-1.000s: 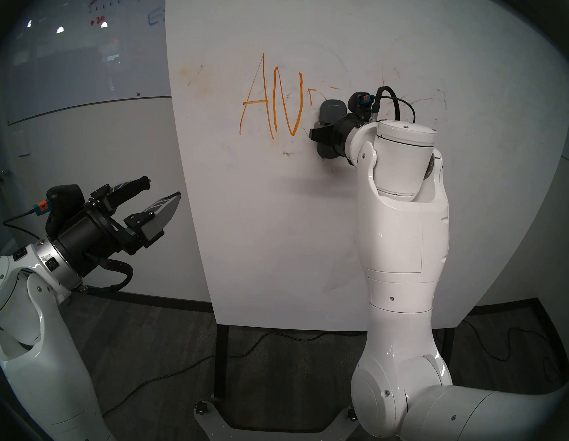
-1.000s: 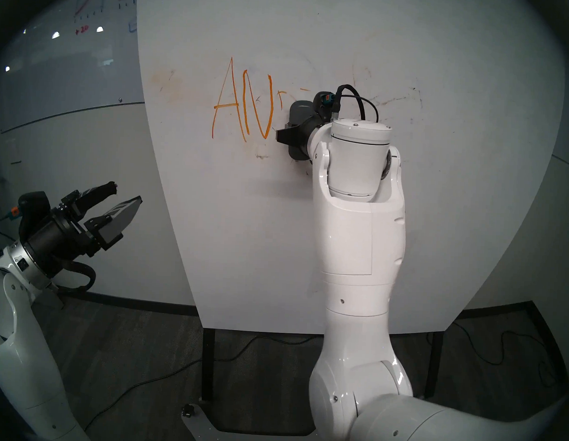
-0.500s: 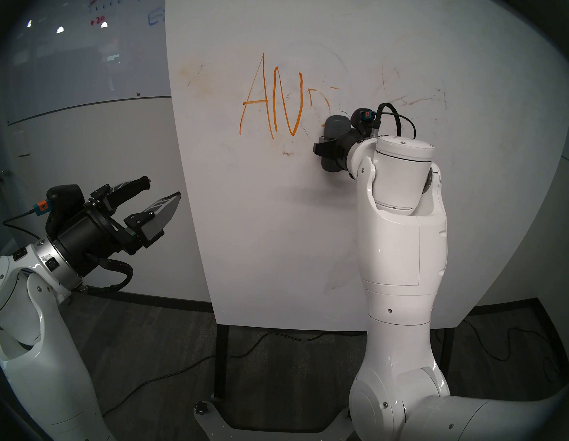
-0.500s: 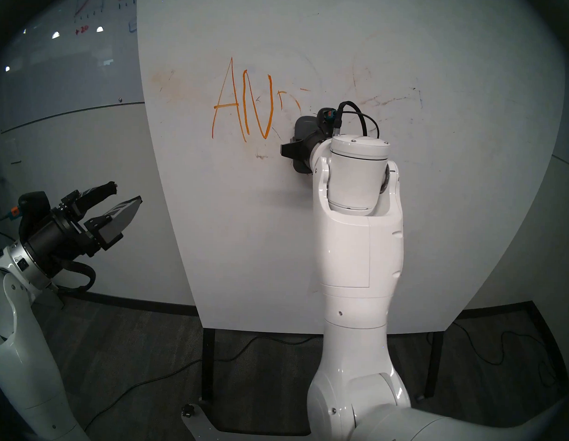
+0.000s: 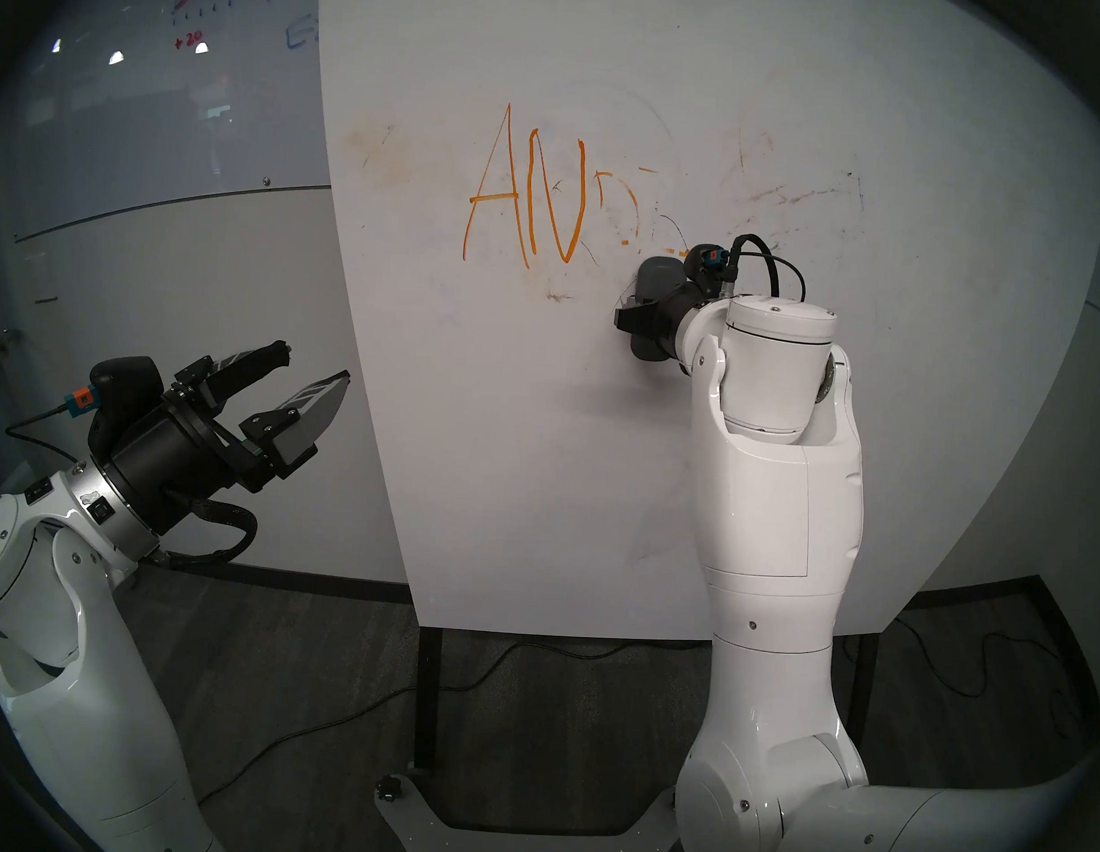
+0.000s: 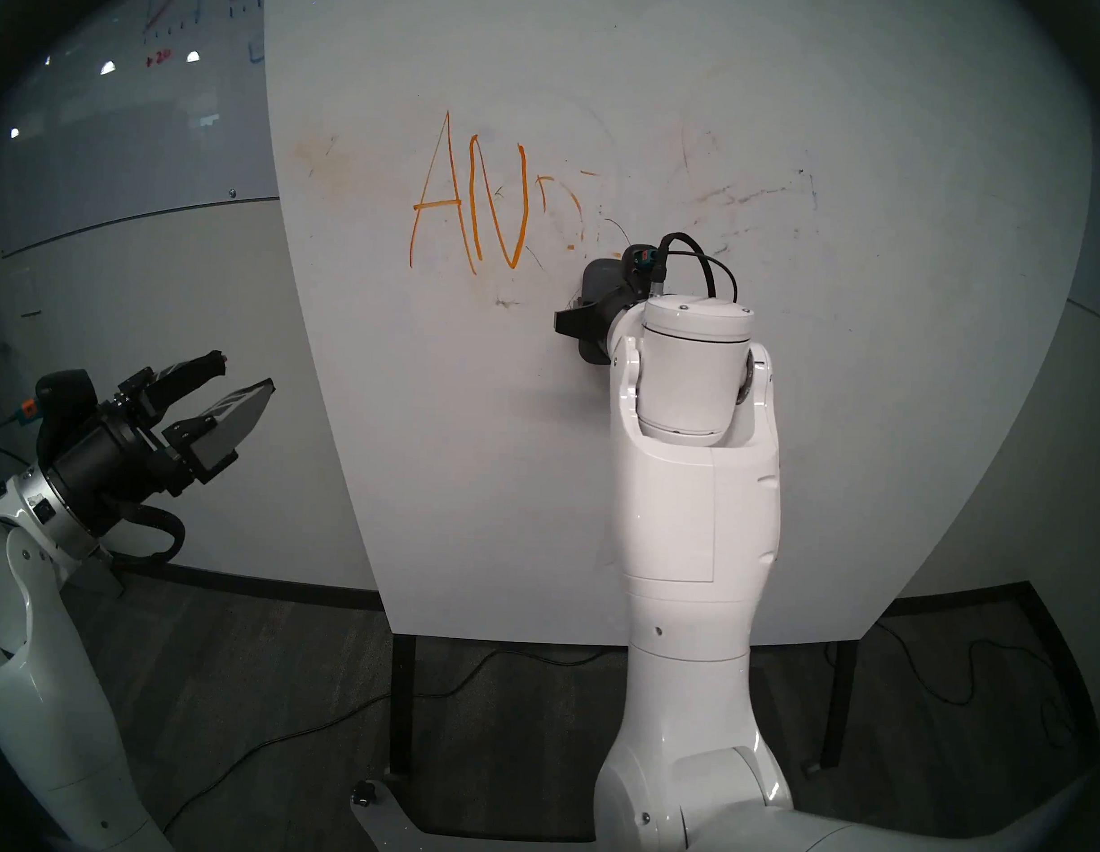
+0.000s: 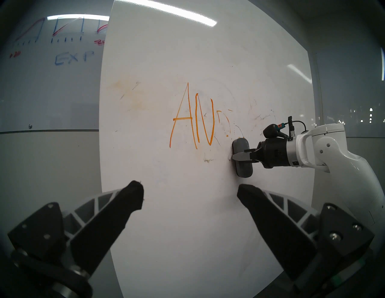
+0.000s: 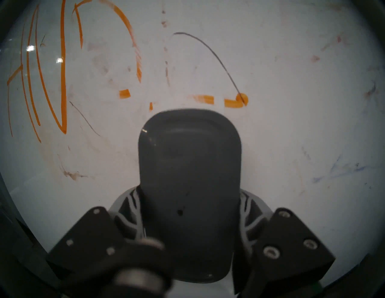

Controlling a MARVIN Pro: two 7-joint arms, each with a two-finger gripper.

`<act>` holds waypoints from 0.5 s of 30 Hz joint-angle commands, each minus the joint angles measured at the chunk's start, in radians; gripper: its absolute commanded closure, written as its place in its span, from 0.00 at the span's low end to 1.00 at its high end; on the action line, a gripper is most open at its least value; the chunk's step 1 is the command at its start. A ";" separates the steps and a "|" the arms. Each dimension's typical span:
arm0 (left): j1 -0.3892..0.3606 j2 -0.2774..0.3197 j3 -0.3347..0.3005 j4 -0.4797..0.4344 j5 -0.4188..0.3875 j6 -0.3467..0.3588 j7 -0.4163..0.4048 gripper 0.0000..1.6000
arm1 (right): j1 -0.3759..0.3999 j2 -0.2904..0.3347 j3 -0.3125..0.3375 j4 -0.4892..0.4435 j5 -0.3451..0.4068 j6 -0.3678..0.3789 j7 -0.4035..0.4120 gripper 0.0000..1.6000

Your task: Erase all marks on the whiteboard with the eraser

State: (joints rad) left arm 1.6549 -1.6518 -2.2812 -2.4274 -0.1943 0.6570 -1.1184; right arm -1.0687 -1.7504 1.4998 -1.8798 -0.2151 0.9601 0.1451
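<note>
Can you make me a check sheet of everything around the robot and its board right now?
Surface: whiteboard standing on black legs, with faint smudges and scratches.
Job's things: orange marks, A and N whole, the rest only fragments; grey eraser flat against the board.
Clutter: nothing seen.
Pincers: right pincer shut on the eraser; left pincer open, empty, off the board.
Cables: black cables on the floor; wrist cable looped.
Surroundings: glass wall board with graph scribbles.
</note>
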 commanded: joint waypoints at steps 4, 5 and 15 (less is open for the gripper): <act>0.001 0.002 0.003 -0.016 -0.004 0.001 0.002 0.00 | 0.003 0.006 0.019 -0.011 -0.010 0.000 -0.004 1.00; 0.001 0.002 0.003 -0.016 -0.004 0.001 0.002 0.00 | 0.006 0.006 0.025 -0.009 -0.012 0.000 -0.006 1.00; 0.001 0.002 0.002 -0.016 -0.004 0.001 0.001 0.00 | 0.046 0.013 0.047 -0.002 -0.016 0.000 0.000 1.00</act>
State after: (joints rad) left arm 1.6549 -1.6518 -2.2812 -2.4274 -0.1943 0.6570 -1.1183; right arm -1.0764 -1.7404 1.5375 -1.8749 -0.2314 0.9617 0.1446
